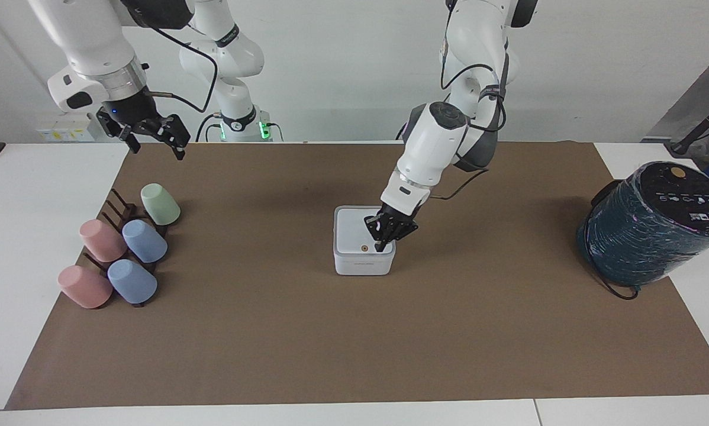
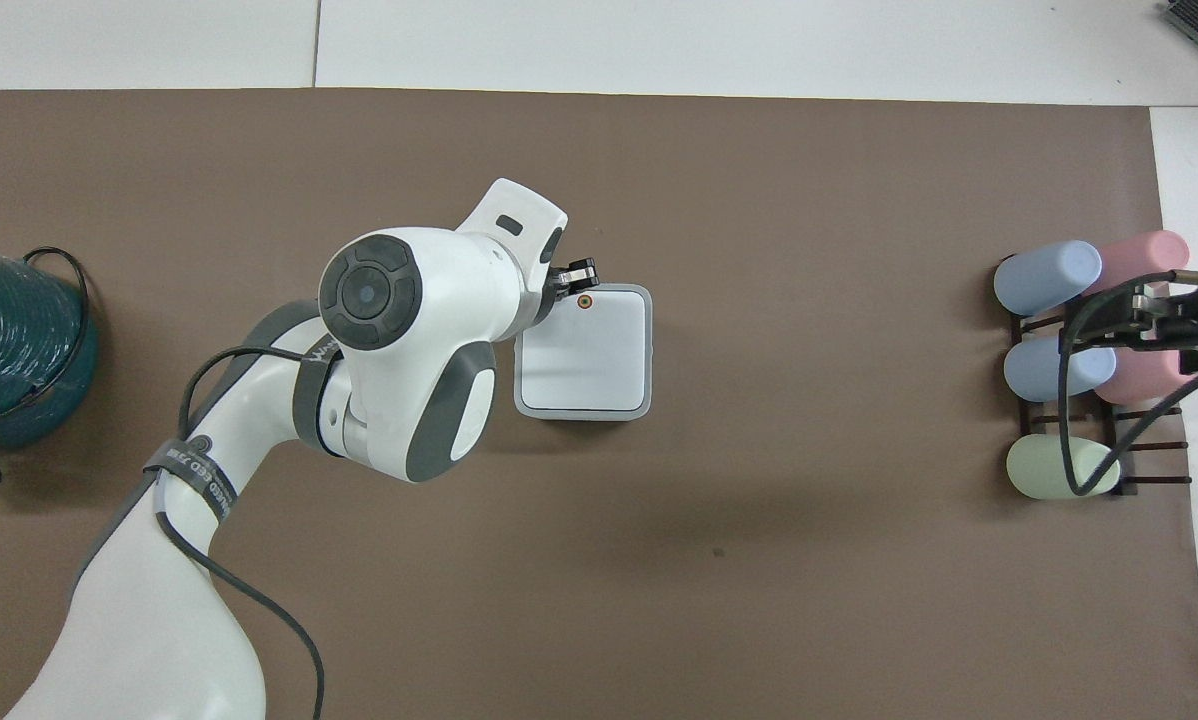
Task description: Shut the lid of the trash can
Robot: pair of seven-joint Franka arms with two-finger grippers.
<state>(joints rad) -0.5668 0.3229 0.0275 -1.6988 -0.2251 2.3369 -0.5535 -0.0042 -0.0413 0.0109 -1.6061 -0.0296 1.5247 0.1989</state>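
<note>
The trash can (image 1: 363, 248) sits mid-desk, lid (image 1: 360, 236) flat. The left gripper (image 1: 383, 244), fingers closed and empty, is over its edge; the right gripper (image 1: 153, 136), open, waits over the cups (image 1: 118, 254). Next: withdraw.

A white table (image 1: 41, 236) carries a brown mat (image 1: 307, 331) across most of its surface. A plain white wall (image 1: 342, 71) stands at the robots' end.

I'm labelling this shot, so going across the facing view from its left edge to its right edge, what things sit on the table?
cup rack → trash can, with the left gripper over its closed lid → teal wrapped cylinder.
</note>
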